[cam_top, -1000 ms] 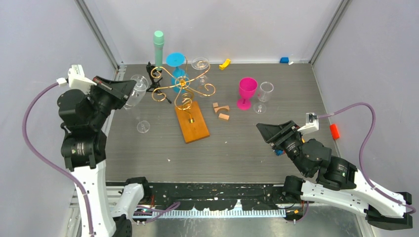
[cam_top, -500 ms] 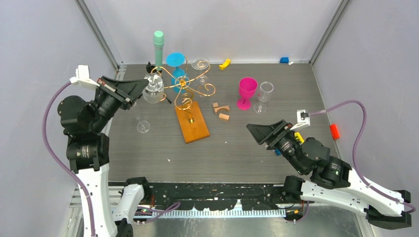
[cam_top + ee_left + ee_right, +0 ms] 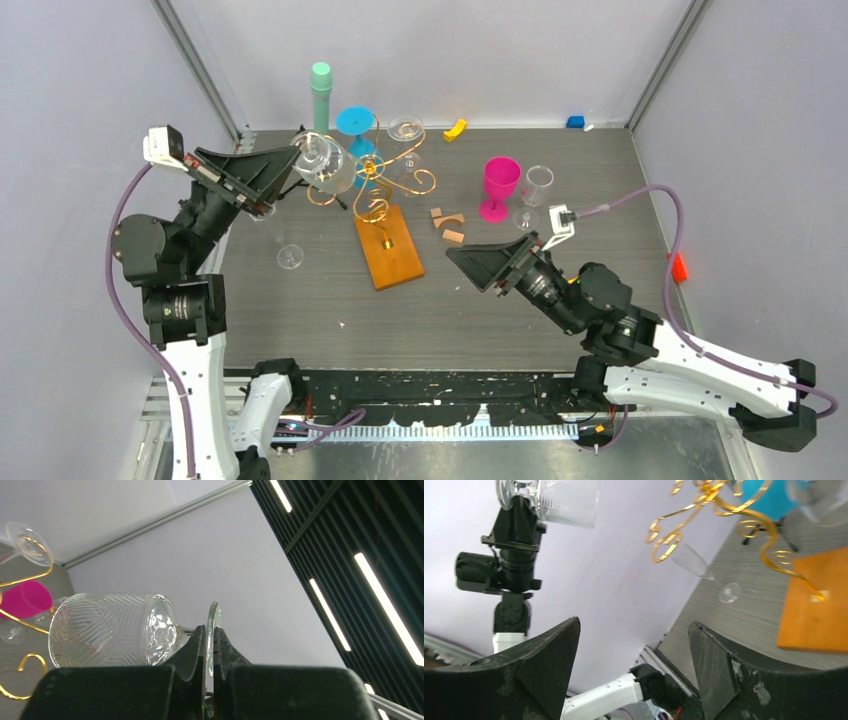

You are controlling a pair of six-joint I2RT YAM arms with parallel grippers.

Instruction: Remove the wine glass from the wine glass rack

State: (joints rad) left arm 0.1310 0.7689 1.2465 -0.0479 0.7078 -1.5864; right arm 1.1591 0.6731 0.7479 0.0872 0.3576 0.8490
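Gripping status: wine glass (image 3: 325, 165) is clamped by its foot in the clenched left claw (image 3: 285, 166), held sideways in the air just beside the wine glass rack (image 3: 376, 182) | right claw (image 3: 470, 266) is released, spread wide above the tabletop (image 3: 560, 200).

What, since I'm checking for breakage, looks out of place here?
A clear glass stands upright on the table, left of the wine glass rack. The left gripper holds the patterned wine glass sideways, pinched by its foot. No breakage shows.

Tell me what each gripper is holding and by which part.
Left gripper pinches the clear wine glass by its round foot; right gripper is open, holding nothing.
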